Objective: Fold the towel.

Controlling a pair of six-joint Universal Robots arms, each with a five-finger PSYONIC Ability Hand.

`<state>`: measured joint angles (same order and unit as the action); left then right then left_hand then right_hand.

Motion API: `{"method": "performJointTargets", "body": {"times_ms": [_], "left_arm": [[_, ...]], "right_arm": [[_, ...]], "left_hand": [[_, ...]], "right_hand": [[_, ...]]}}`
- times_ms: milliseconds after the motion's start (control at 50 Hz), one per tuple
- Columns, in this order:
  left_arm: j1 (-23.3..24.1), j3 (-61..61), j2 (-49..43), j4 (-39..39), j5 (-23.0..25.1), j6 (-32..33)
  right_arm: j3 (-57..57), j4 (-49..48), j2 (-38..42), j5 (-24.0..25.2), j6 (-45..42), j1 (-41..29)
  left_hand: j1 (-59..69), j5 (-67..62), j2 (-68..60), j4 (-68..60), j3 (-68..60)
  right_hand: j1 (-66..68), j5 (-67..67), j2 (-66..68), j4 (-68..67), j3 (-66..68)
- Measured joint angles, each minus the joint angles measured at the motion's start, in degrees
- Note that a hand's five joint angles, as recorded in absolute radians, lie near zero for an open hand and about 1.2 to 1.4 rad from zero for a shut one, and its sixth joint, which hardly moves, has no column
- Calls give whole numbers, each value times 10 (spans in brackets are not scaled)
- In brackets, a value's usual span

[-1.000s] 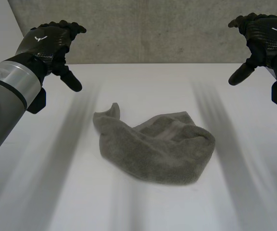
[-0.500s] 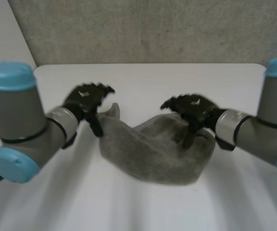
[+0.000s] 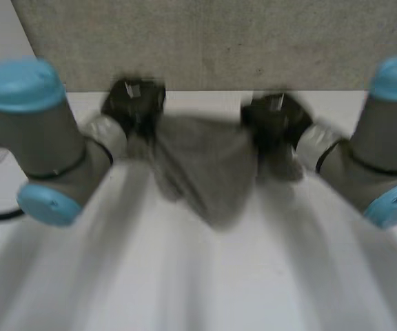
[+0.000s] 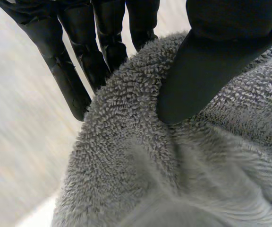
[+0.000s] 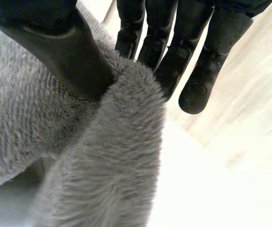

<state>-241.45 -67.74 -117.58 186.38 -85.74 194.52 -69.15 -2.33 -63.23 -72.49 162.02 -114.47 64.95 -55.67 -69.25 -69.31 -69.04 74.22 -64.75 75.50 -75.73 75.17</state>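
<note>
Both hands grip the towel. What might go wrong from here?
Slip: the left hand and right hand each pinch only a small fold of the towel between thumb and fingers, so it may pull free. Crooked fold: the towel hangs bunched to a point between the hands, not spread, so it may land wrinkled on the table.

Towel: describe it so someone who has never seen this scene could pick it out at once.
Over the white table, look between the two arms. There the left hand and the right hand each pinch an edge of the towel, thumb against fingers. It is the only soft, grey, fuzzy thing there; everything around it is hard and smooth.
</note>
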Motion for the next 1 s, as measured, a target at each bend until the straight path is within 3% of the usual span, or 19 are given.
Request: {"method": "performJointTargets", "body": {"times_ms": [80, 120, 200, 260, 340, 540, 660, 860, 1000], "left_arm": [[-1, 12, 61, 104, -10, -4], [-1, 0, 105, 192, -16, -4], [1, -46, 156, 298, -24, -4], [3, -80, 171, 317, -25, -4], [3, -133, 170, 293, -23, -3], [1, -235, 76, 166, -6, 4], [-1, -250, 40, 92, -4, 5], [-2, -290, 76, 17, -3, 6], [-2, -336, 138, 7, -2, 27]], "right_arm": [[-29, -154, -85, -11, 82, 2], [-60, -254, -135, -22, 133, 4], [-107, -332, -181, -33, 177, 7], [-125, -325, -189, -32, 179, 8], [-135, -254, -173, -14, 146, 9], [-109, 84, -41, 39, -67, 7], [-117, 179, -3, 38, -144, 5], [-174, 266, -29, 56, -191, 3], [-228, 402, -78, 102, -293, 0]], "left_hand": [[0, 0, -3, -2, -3], [0, 0, -3, -4, -4], [0, 0, -4, -4, -5], [0, 0, -4, -4, -5], [0, 0, -4, -4, -5], [0, 0, -4, -5, -5], [0, 0, -4, -5, -6], [0, 0, -4, -5, -6], [0, 0, -4, -4, -6]], "right_hand": [[12, -6, 0, 0, 7], [13, -11, 0, 0, 9], [13, -13, 0, -7, 12], [13, -13, 0, -8, 12], [13, -13, 0, -8, 12], [14, -13, 0, -8, 12], [14, -13, 0, -8, 12], [14, -15, 0, -8, 12], [14, -22, 0, -8, 15]]}}
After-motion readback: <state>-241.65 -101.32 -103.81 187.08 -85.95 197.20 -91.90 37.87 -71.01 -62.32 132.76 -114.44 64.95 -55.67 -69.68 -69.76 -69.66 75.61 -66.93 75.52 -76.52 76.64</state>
